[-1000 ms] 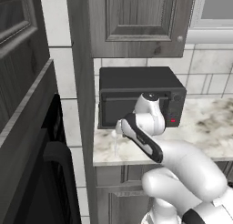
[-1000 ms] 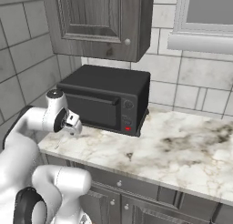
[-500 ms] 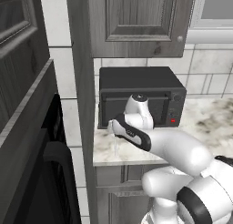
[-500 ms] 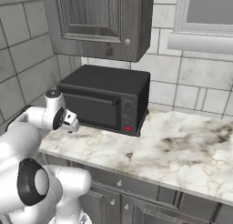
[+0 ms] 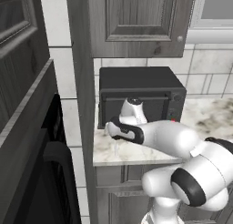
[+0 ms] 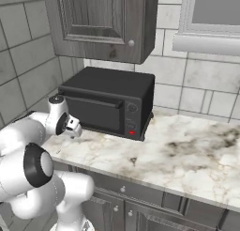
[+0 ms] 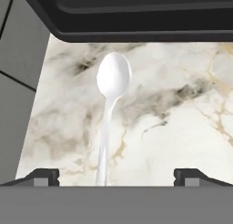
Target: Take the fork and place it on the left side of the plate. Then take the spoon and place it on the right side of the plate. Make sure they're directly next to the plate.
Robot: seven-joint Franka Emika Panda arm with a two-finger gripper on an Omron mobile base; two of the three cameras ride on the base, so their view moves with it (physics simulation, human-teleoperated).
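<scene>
Spoon work looks to be the step in hand: the slim white spoon (image 7: 108, 120) with its small oval bowl lies flat on the white, brown-veined marble counter (image 7: 182, 127), running from the centre of the hand view down to the bottom edge, bowl toward the top. My two-finger gripper (image 7: 116, 176) hangs above the handle end with its jaws spread wide and nothing between them; one dark fingertip (image 7: 38, 176) sits at lower left, the other at lower right, and the handle passes between them, nearer the left one. The boxy black toaster oven (image 6: 110, 101) stands just beyond the bowl, its lower edge crossing the top of the hand view. In the left base view my hand (image 5: 119, 129) is at centre frame, low over the counter's left end (the spoon (image 5: 116, 148) shows there only as a faint pale sliver below my hand).

I cannot say from here where the plate or fork are. My judgement: next I must centre the handle between my fingertips, descend to the counter surface, and close. The thin, flat handle could easily slip, so contact must be low and square.
</scene>
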